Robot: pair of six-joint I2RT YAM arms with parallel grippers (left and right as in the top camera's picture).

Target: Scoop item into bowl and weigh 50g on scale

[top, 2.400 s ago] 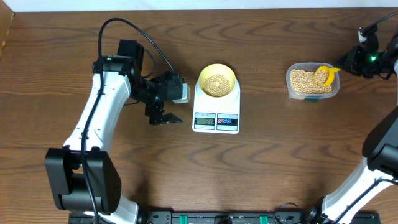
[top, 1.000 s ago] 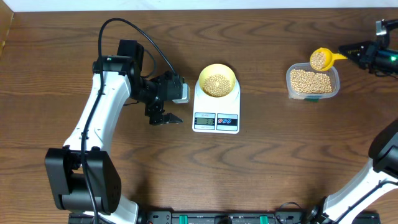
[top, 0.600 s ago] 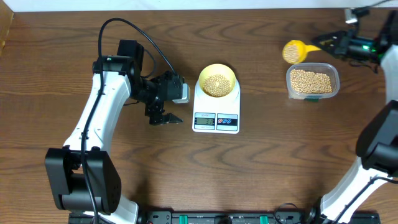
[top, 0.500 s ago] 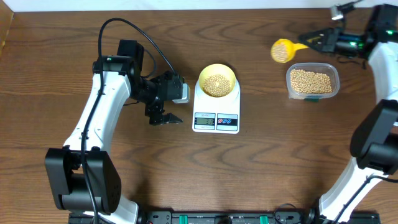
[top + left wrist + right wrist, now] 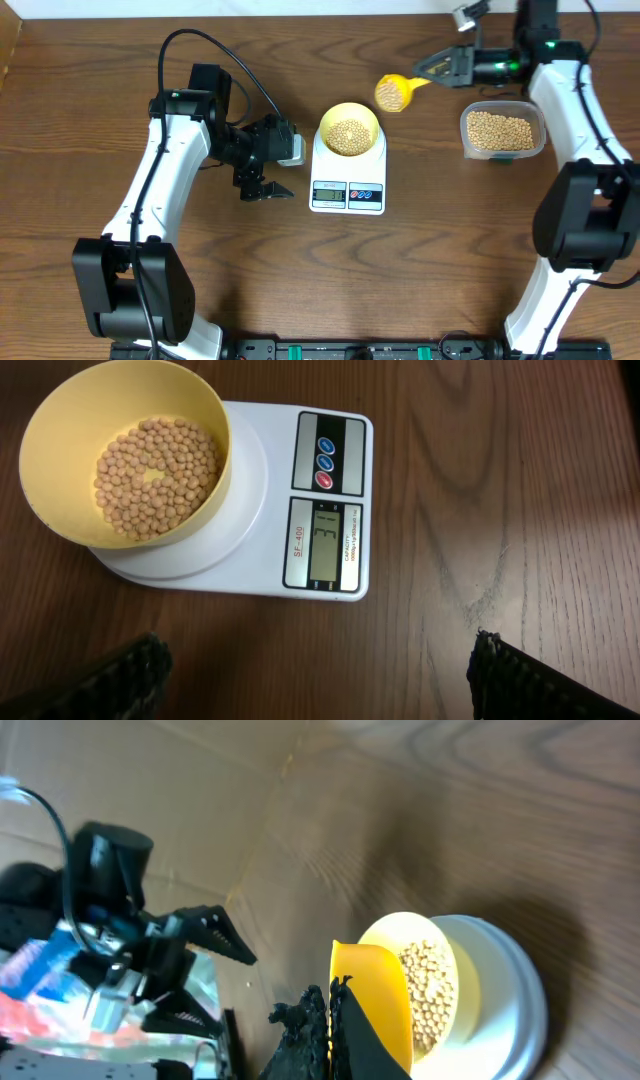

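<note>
Clamped shut on the handle of the scoop [image 5: 393, 92], the right hand [image 5: 432, 72] hangs above the table [image 5: 460, 260] beyond the far right rim of the bowl [image 5: 349, 130]. The scoop's cup is heaped with beans [image 5: 391, 94] and points away from the hand, so the handle's long axis runs from the hand, through the cup, and on toward the bowl. From the hand, the bowl lies to the left and nearer the robot. It sits on the scale [image 5: 347, 165] with a shallow layer of beans in its bottom.

In the overhead view the cup is just beside the bowl's rim, not yet over it. The right wrist view shows the cup's edge [image 5: 372, 995] overlapping the bowl [image 5: 445, 975], but that angle cannot settle the matter. The coming move looks like a short carry along the handle's line, then a roll about that axis to tip. Tipping too soon would drop beans on the scale's platform or the table.

The tub [image 5: 503, 131] of beans stands well to the right. The left hand [image 5: 262, 188] is spread wide and empty, near the scale's left side without touching it. The display seems to read 31.
</note>
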